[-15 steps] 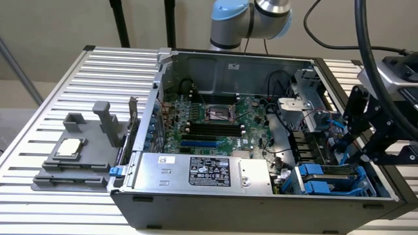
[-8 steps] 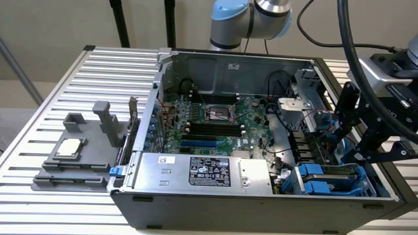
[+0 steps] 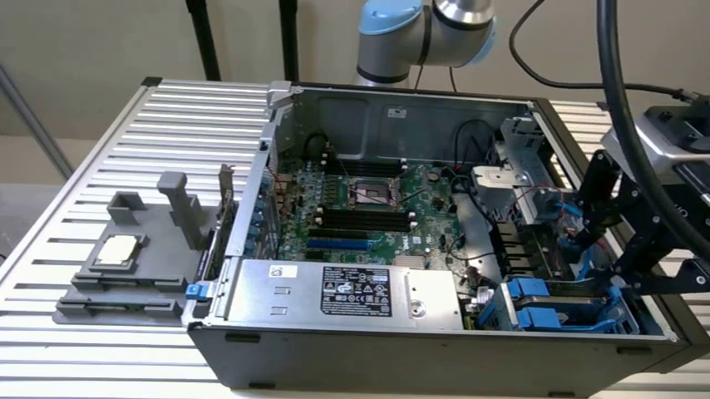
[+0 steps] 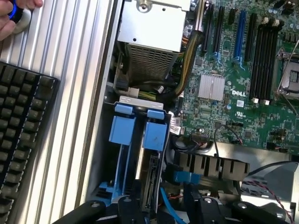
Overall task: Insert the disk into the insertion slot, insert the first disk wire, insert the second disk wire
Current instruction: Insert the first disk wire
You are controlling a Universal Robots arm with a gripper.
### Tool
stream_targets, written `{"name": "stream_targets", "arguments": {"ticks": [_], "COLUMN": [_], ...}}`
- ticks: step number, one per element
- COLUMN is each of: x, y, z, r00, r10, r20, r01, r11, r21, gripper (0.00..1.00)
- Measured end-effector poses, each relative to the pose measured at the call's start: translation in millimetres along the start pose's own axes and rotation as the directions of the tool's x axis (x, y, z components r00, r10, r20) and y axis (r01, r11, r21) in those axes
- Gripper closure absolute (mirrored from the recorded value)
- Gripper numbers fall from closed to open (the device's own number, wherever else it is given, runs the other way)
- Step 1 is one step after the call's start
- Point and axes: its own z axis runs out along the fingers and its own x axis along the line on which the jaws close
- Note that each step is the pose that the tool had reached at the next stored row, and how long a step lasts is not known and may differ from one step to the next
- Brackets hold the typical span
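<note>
While the disk (image 4: 152,184) is hard to see whole, it looks like it stands on its thin edge inside the insertion slot (image 4: 140,100), next to the two blue tabs (image 4: 122,127) at the slot's end. So I think the first step is done. A thin blue wire (image 4: 167,205) runs right by the disk's near end, and a blue plug (image 4: 185,177) sits just beside it. I cannot tell if any wire is pushed into the disk, so the two wire steps may be left to do. The gripper (image 4: 161,210) hangs just over that end of the disk with its two black fingers (image 4: 125,205) apart, and they hold nothing. Around the slot is the open computer case (image 3: 444,349). Beside the slot lies the silver power box (image 3: 344,291) with the black label, and past that the green motherboard (image 3: 367,195). The case sits on a table of metal slats (image 3: 111,125). On the table there is also a black keyboard (image 4: 21,140), and a person's hand (image 4: 11,16) rests near it.
</note>
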Motion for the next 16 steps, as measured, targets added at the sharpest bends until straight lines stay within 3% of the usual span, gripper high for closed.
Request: {"name": "stream_targets", "arguments": {"ticks": [8,16], "x": [10.2,15.6], "y": [-13.5,-22.9], "z": [0.5,7.8], "r00": [0.9996,0.9991], "r10": [-0.002,-0.009], "r20": [0.0277,0.041], "r01": [0.002,0.009], "r11": [1.0,0.9999], "r21": [0.0039,0.0054], "gripper": [0.52,0.52]}}
